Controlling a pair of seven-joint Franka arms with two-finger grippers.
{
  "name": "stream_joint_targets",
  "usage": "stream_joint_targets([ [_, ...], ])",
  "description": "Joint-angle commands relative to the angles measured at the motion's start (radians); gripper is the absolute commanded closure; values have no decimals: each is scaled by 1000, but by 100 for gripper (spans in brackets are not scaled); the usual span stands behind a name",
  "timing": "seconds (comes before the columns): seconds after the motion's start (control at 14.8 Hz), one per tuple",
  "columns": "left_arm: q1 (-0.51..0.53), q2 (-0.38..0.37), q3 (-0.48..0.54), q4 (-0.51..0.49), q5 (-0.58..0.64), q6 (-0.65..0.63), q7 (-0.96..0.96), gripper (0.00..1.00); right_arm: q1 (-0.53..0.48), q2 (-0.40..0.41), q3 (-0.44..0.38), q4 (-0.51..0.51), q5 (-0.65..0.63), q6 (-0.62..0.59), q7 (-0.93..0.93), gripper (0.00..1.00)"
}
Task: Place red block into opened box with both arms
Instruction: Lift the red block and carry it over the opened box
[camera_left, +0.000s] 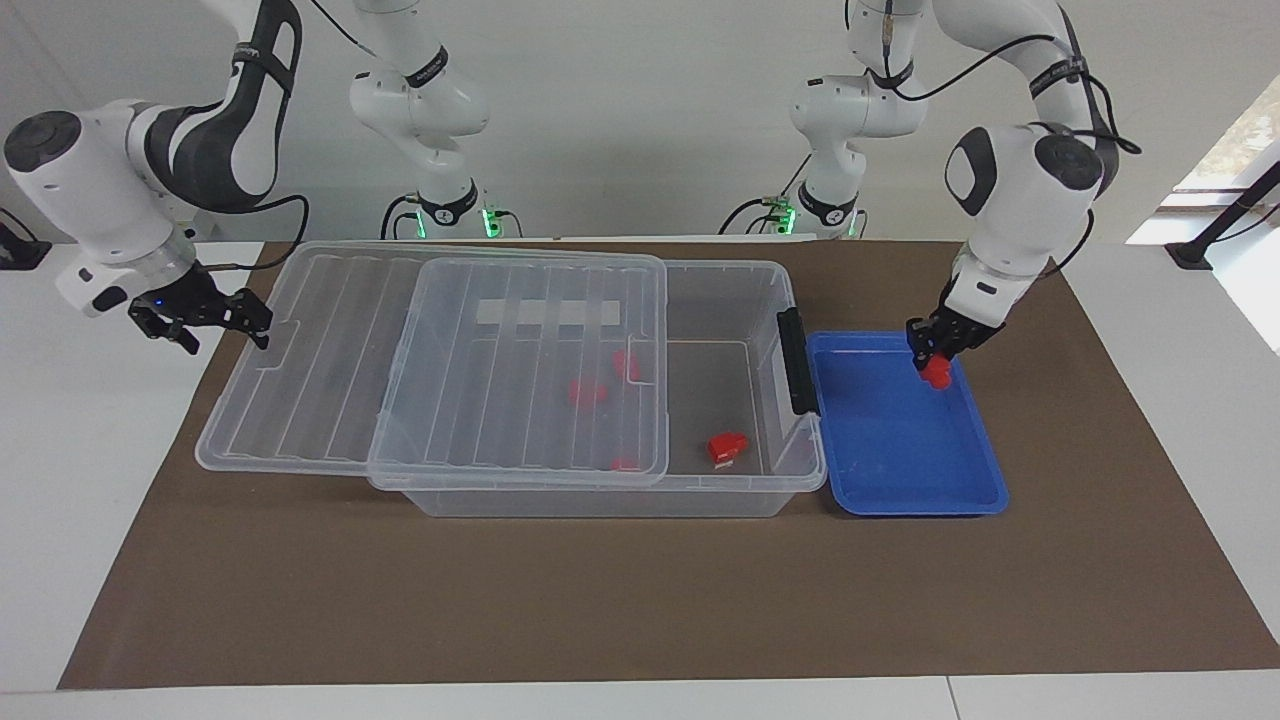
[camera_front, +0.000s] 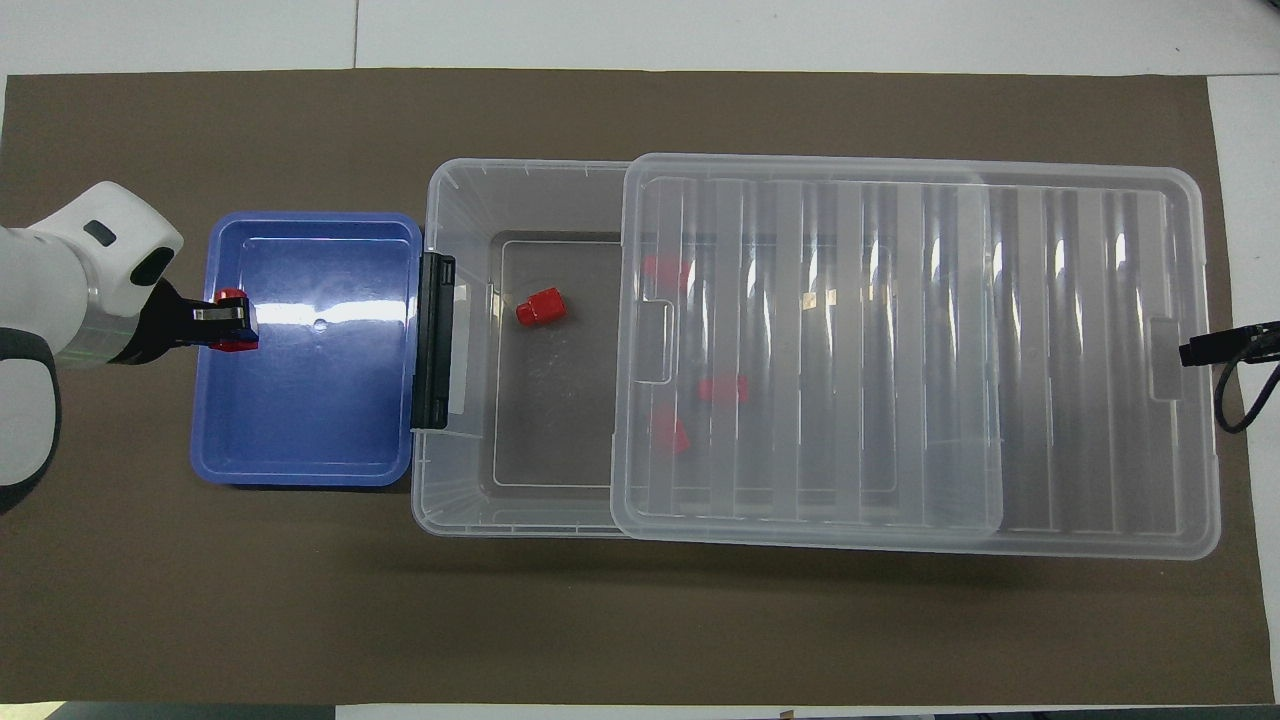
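The left gripper (camera_left: 936, 362) hangs above the blue tray (camera_left: 900, 470), its 2 fingers clamped on the red block (camera_left: 938, 373) — the block sits between the tips, clear of the tray floor. The right gripper (camera_left: 225, 318) stands spread wide at the lid's (camera_left: 330, 400) edge — the lid partly uncovers the box (camera_left: 745, 300).

We see three red blocks (camera_left: 588, 391) only dimly through the ribbed lid (camera_left: 520, 370), their shapes blurred. The overhead view cuts off the left arm (camera_front: 60, 290) and shows just the right gripper's (camera_front: 1215, 345) tip.
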Motion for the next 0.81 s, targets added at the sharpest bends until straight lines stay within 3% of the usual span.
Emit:
stream_joint_targets([
  [0.0,-12,28,-67,68,-5,-51,-32,100,-20,-12,6,-9,-6,16,-37,0],
  [0.13,-43,34,-103,74,-4,-34,-117,100,-22,-11,4,-9,-6,18,-37,0],
  [0.47,-231,121,-112,144,-2,-17,-342,100,-28,-9,6,-5,-8,16,-41,0],
  [0.74,-316,169,-114,105,-2,62,-398,100,-6,9,18,90,-6,-69,-28,0],
])
